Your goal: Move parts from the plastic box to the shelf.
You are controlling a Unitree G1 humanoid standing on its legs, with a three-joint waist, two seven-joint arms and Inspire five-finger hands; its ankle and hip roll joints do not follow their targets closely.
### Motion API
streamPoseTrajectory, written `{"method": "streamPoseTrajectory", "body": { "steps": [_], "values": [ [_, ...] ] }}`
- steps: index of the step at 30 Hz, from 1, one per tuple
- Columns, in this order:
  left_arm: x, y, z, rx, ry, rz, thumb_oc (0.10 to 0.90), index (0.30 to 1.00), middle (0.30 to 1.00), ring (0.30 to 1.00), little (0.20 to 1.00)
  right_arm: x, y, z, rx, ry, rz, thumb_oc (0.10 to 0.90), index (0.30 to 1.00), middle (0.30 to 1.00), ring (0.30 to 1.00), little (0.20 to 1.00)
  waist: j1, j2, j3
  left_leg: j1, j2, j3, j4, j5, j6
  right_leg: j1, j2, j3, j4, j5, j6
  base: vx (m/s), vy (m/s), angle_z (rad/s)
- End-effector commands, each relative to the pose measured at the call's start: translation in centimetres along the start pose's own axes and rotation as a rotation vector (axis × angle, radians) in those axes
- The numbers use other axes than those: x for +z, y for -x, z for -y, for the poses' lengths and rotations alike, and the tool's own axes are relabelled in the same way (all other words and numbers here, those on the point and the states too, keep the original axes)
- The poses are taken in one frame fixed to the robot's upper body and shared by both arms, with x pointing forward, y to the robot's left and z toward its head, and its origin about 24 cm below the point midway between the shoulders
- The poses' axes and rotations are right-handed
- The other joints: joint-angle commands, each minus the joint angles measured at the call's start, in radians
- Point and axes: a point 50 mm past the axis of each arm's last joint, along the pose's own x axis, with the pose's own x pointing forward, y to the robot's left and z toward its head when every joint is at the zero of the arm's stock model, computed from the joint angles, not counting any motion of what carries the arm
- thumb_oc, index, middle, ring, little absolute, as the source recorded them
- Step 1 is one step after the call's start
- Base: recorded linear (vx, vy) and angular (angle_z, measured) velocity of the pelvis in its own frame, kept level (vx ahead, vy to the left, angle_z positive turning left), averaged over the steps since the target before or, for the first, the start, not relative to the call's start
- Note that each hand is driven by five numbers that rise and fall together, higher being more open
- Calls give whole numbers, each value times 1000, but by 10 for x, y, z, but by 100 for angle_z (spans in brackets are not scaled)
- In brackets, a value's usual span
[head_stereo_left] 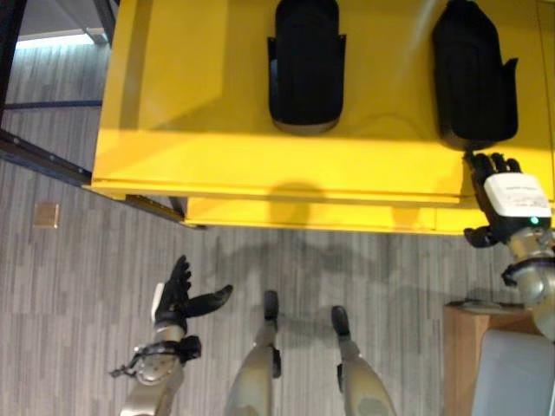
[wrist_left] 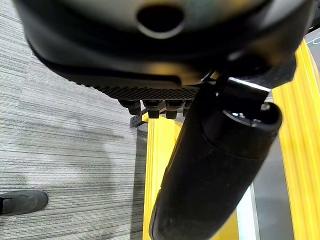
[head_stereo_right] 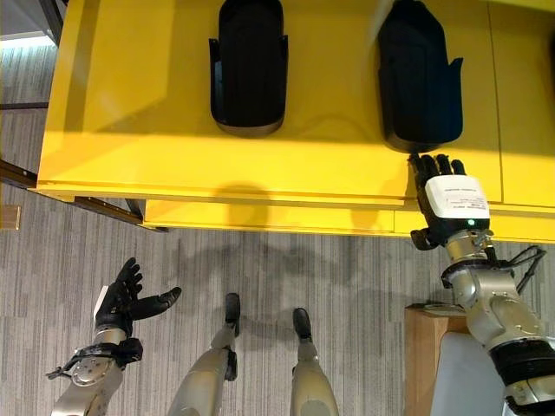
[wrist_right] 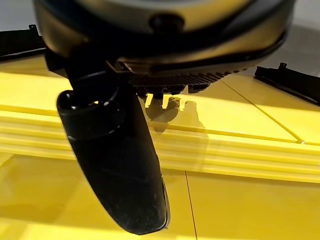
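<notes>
Two black moulded parts lie side by side on the yellow shelf (head_stereo_left: 217,147): one in the middle (head_stereo_left: 305,65), one at the right (head_stereo_left: 473,74). My right hand (head_stereo_left: 507,195) is stretched over the shelf's front edge. Its straight fingers (head_stereo_right: 434,165) reach the near end of the right part (head_stereo_right: 419,74) and hold nothing. In the right wrist view the thumb (wrist_right: 117,160) stands free above the yellow surface (wrist_right: 240,115). My left hand (head_stereo_left: 178,295) hangs low over the floor, open and empty, its thumb (wrist_left: 210,175) spread wide.
A pale grey plastic box (head_stereo_left: 516,373) sits on a wooden stand (head_stereo_left: 464,342) at the lower right, under my right arm. A dark frame bar (head_stereo_left: 35,152) runs along the floor at the left, with a small tan square (head_stereo_left: 45,214) near it.
</notes>
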Motion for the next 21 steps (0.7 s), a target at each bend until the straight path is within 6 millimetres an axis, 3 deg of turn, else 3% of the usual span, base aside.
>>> {"method": "streamPoseTrajectory", "body": {
  "steps": [1,14,21],
  "values": [
    [23,-3,-11,38,17,129,900,1000,1000,1000,1000,-3,-15,28,-50,90,41,900,1000,1000,1000,1000,45,-20,-37,5,45,-29,87,-85,-29,-116,23,-33,113,-8,-39,0,0,0],
    [24,-4,-10,45,26,135,900,1000,1000,1000,1000,2,-20,34,-69,83,59,900,1000,1000,1000,1000,50,-24,-30,-5,42,-34,92,-85,-28,-124,21,-33,118,-8,-40,0,0,0],
    [26,-5,-9,49,38,142,900,1000,1000,1000,1000,6,-17,28,-63,49,64,900,1000,1000,1000,1000,48,-23,-28,-10,41,-34,96,-86,-28,-126,21,-33,124,-9,-40,2,3,2]
  ]
}}
